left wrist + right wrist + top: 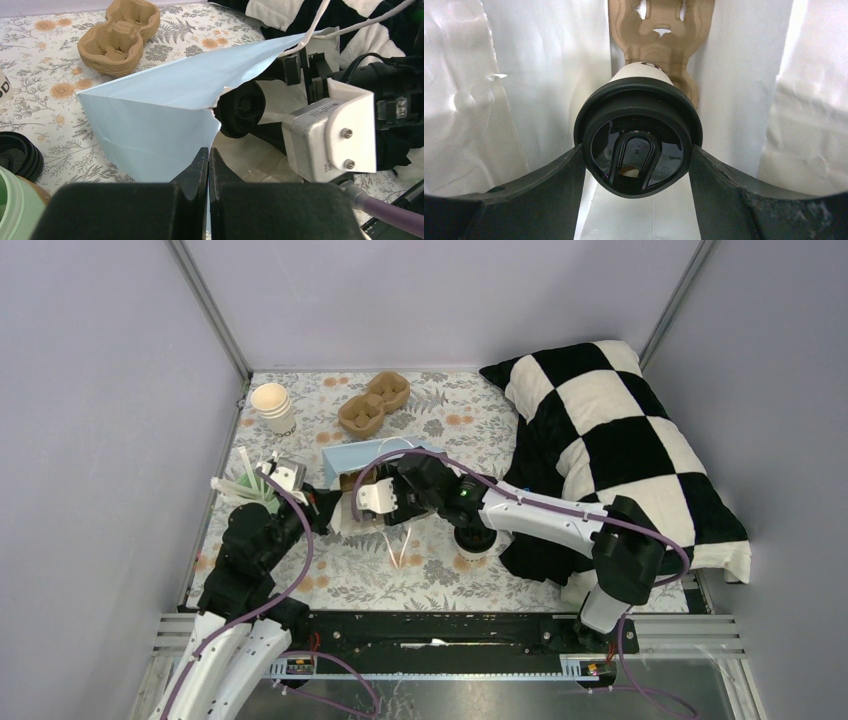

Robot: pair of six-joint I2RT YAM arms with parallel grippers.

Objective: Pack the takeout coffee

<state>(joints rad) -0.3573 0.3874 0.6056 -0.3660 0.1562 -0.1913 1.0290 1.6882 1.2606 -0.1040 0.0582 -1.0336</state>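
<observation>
A blue paper bag stands upright on the floral table, mouth facing up. My left gripper is shut on the torn top edge of the blue bag and holds the mouth apart. My right gripper reaches inside the bag, its fingers pressed on both sides of a takeout coffee cup, white with a black lid. A brown cardboard carrier lies deeper in the bag behind the cup. A second black-lidded cup stands on the table, partly under the right arm.
Two stacked brown cup carriers sit at the back, with a stack of cream cups to their left. A mint-green cup with white sticks stands by the left arm, a black round lid beside it. A checked pillow fills the right side.
</observation>
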